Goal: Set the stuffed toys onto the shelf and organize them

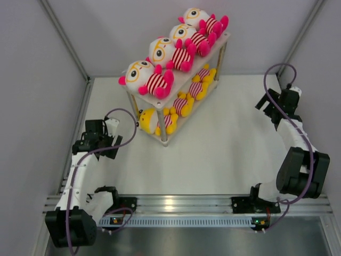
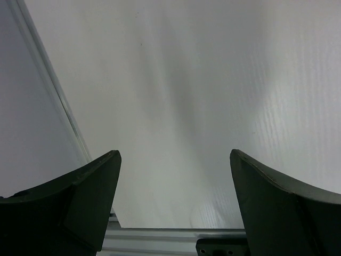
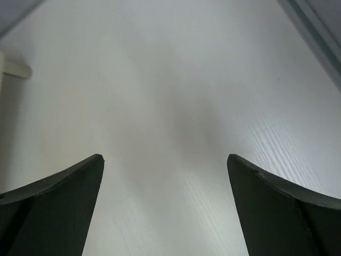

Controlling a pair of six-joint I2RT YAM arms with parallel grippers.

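Note:
The shelf (image 1: 214, 50) stands at the back middle of the table in the top view. Several white-headed pink-limbed stuffed toys (image 1: 146, 78) in striped shirts lie in a row on its top board. Several yellow stuffed toys (image 1: 154, 120) lie on the lower board. My left gripper (image 1: 101, 137) is open and empty at the left, apart from the shelf; its view shows open fingers (image 2: 80, 197) over bare table. My right gripper (image 1: 272, 104) is open and empty at the far right; its fingers (image 3: 277, 202) frame bare table.
White walls with metal frame posts enclose the table on the left, back and right. An aluminium rail (image 1: 181, 202) with the arm bases runs along the near edge. A shelf foot (image 3: 13, 66) shows at the left of the right wrist view.

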